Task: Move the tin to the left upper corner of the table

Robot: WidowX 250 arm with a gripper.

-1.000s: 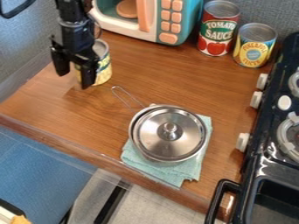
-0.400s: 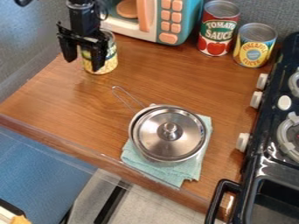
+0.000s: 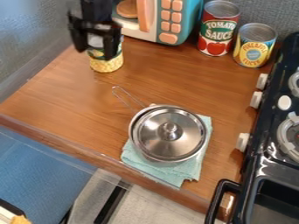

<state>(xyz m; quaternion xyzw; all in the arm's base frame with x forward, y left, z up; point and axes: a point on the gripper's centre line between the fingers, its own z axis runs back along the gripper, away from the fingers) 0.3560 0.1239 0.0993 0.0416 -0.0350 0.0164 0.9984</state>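
My gripper [image 3: 95,54] hangs at the upper left of the work surface, its two fingers spread apart. The tin [image 3: 107,64], with a yellow lower label, stands upright on the wooden table [image 3: 76,92], near its upper left corner. The right finger overlaps the tin's upper part in the view, and the left finger is to the left of the tin. The arm and gripper hide the tin's top; whether a finger touches it I cannot tell.
A toy microwave [image 3: 169,22] stands behind, just right of the tin. A tomato can [image 3: 219,28] and a pineapple can [image 3: 255,46] stand at the back right. A lidded pot [image 3: 169,133] sits on a teal cloth [image 3: 189,171], with the stove [image 3: 274,144] at right.
The gripper has moved up and to the right in the view. The tin has shifted toward the back and slightly right, remaining upright on the table.
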